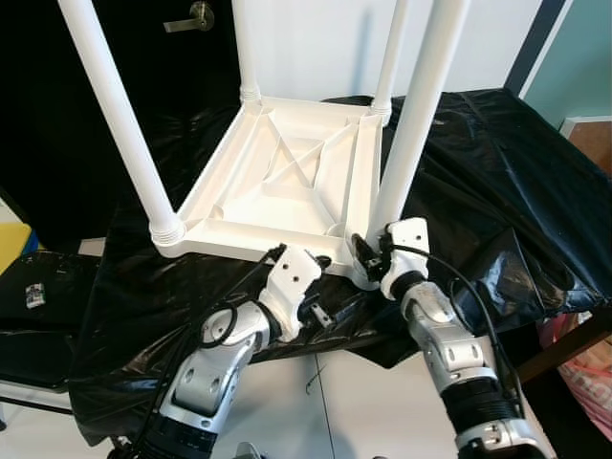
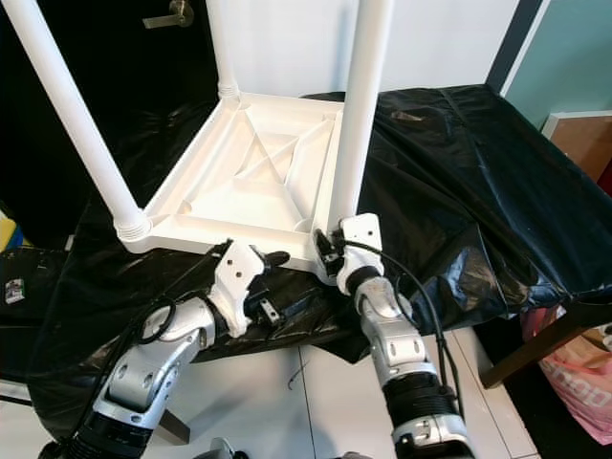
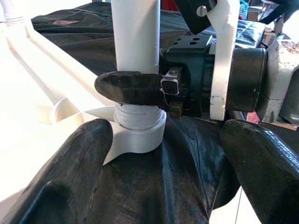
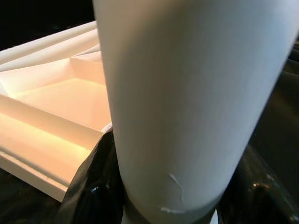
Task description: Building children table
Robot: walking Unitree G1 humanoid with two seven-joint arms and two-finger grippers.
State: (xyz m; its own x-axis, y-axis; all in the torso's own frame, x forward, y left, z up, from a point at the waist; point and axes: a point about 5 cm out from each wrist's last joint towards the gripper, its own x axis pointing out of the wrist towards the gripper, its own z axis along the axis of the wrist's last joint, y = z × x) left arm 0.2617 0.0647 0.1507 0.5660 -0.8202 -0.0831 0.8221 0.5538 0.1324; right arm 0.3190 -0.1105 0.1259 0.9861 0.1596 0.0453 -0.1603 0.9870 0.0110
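A white children's table (image 1: 287,163) lies upside down on a black sheet (image 1: 497,172), with its legs pointing up. My right gripper (image 1: 368,256) is shut on the near right leg (image 1: 416,115), just above its threaded base. In the left wrist view one black finger (image 3: 131,87) of that gripper wraps the leg (image 3: 135,32) above its socket (image 3: 140,140). In the right wrist view the leg (image 4: 187,93) stands between that gripper's fingers. My left gripper (image 1: 323,287) is open at the tabletop's front edge, left of that leg. It holds nothing and faces the leg's base.
The sheet drapes over the worktop's front edge, with white floor tiles (image 1: 363,411) below. A dark door with a lever handle (image 1: 191,17) stands behind on the left. A low black bench (image 1: 38,296) is at the left, and a pink bag (image 1: 583,368) and a wooden leg at the lower right.
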